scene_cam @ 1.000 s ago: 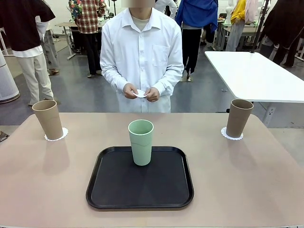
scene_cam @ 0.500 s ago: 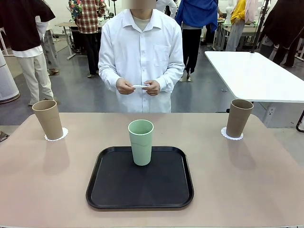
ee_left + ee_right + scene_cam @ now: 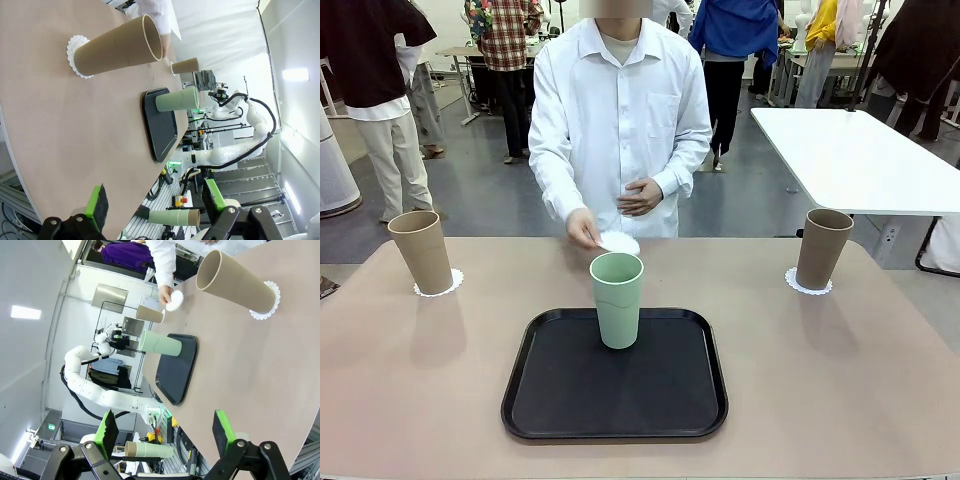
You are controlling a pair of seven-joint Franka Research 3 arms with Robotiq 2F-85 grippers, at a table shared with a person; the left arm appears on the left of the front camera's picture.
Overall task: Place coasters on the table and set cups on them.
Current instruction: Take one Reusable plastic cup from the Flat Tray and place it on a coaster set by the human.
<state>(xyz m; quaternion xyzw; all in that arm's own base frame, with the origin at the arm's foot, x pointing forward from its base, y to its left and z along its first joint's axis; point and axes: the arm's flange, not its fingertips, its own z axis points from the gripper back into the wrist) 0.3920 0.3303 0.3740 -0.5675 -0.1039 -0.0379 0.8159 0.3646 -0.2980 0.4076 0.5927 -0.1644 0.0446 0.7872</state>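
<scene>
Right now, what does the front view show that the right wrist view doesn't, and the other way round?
Front view: the white-topped table. Right wrist view: the robot's right hand, open. Both: the mint cup on the black tray, the left tan cup, the right tan cup, and the person's hand holding a coaster.

left hand: jaws spread wide, empty, above tabletop | right hand: jaws spread wide, empty, above tabletop

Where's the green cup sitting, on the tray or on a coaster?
On the tray. The green cup stands upright at its far end, base directly on the black surface.
</scene>
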